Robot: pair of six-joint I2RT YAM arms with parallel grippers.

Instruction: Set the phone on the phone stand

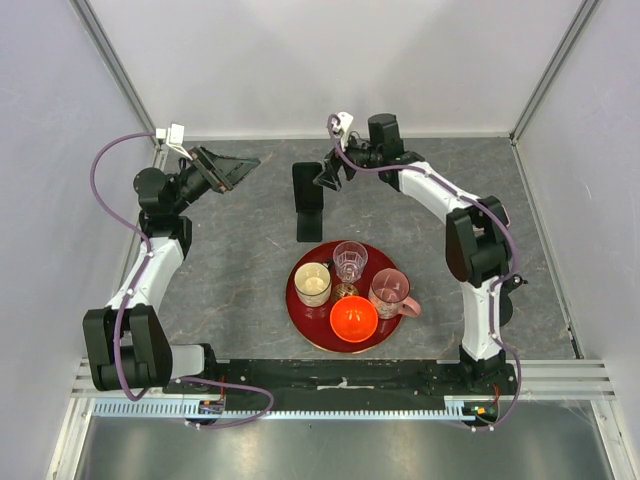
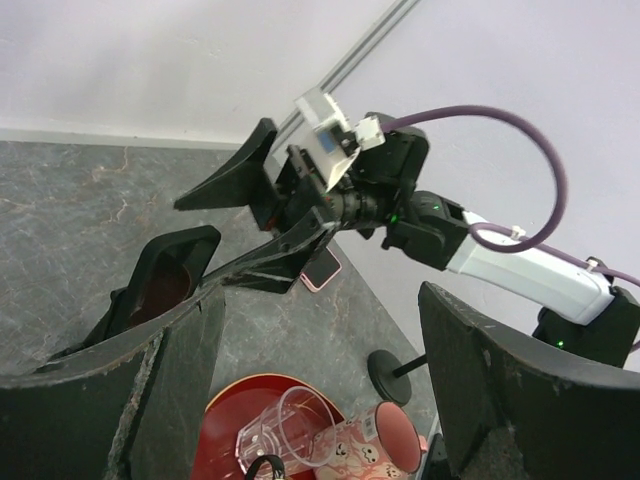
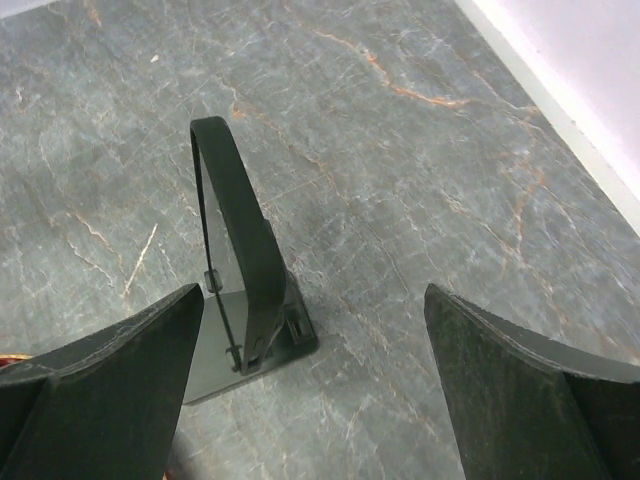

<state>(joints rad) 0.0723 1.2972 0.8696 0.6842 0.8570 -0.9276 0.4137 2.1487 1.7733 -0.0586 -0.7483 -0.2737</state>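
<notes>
Nearest the lens of the right wrist view, the dark fingers of the right gripper were seen spread wide, with nothing held between them. A black folding slab was framed in that gap, standing upright on the grey table. It was not the stand the task called for.

The phone was visible only in the left wrist view, as a small pink corner lying flat on the table. It lay well to the right of the right gripper and the slab. The fingers were not touching it, and it did not appear to be gripped. The phone stand, shown by its round base and thin post, was set not far from the phone, beyond the red tray and towards the right wall. Its clamp head was hidden behind a finger of the left gripper. That gripper was likewise held spread and empty at the far left.

The step in hand was judged to be the approach, with no grasp yet made. The next move would call for the right gripper to be shifted off the slab and lowered over the phone. It would then need to be closed across the phone's narrow edges, which a flat-lying case makes awkward, before any carry to the stand.
</notes>
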